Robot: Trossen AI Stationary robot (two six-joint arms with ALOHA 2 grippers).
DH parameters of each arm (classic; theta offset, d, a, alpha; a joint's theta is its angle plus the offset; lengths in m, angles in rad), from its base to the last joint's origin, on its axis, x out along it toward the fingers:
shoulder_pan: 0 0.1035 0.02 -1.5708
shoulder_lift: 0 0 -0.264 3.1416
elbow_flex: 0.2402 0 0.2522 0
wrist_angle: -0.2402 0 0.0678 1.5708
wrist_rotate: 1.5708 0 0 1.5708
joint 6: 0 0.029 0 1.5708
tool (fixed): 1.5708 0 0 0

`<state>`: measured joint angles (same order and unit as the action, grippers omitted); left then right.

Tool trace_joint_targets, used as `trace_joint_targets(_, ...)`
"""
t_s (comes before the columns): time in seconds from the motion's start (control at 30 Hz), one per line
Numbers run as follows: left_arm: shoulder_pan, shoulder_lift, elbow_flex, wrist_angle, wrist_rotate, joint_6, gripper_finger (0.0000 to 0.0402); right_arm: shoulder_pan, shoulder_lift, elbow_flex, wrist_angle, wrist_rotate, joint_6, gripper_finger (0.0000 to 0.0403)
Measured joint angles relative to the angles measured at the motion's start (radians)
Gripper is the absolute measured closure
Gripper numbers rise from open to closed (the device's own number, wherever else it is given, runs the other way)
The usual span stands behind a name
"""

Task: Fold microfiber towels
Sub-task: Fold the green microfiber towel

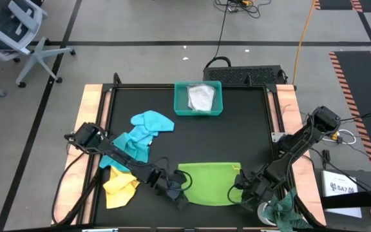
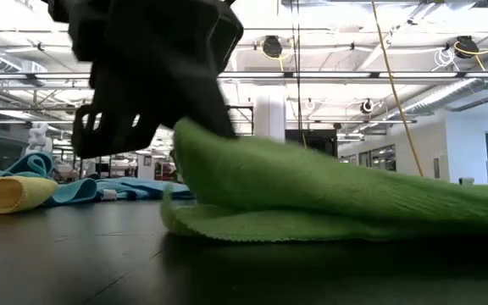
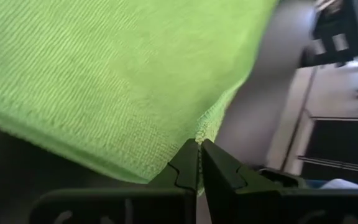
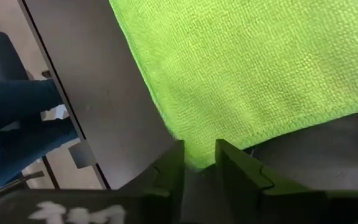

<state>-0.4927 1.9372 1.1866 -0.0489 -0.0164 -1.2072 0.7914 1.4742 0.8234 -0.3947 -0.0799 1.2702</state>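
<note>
On the tabletop (image 1: 256, 116), below the tray (image 1: 180, 108), the green towel (image 1: 208, 183) lies folded once. Left gripper (image 1: 180, 191) fingers pinch its corner; right gripper (image 1: 242, 191) fingers stand parted around the opposite corner. Next probably a second fold.

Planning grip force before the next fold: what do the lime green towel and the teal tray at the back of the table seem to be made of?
The lime green towel looks like soft microfiber cloth: matte, with a fine looped, ribbed pile and a stitched hem, and it drapes limply. The teal tray looks like rigid moulded plastic: straight walls and a smooth, even colour, though its finish is hard to judge from above.
</note>
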Motion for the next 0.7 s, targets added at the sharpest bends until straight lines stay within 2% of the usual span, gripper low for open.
trace_joint_targets(0.23, -0.006, -0.023, 0.0, 0.016, 0.007, 0.003, 0.0384, 0.0, 0.0, 0.0, -0.004, 0.0, -0.021, 0.0292)
trace_joint_targets(0.7, -0.04, -0.027, 0.0, -0.06, 0.026, -0.002, 0.0385, 0.0, 0.0, 0.0, -0.018, 0.0, -0.034, 0.0291)
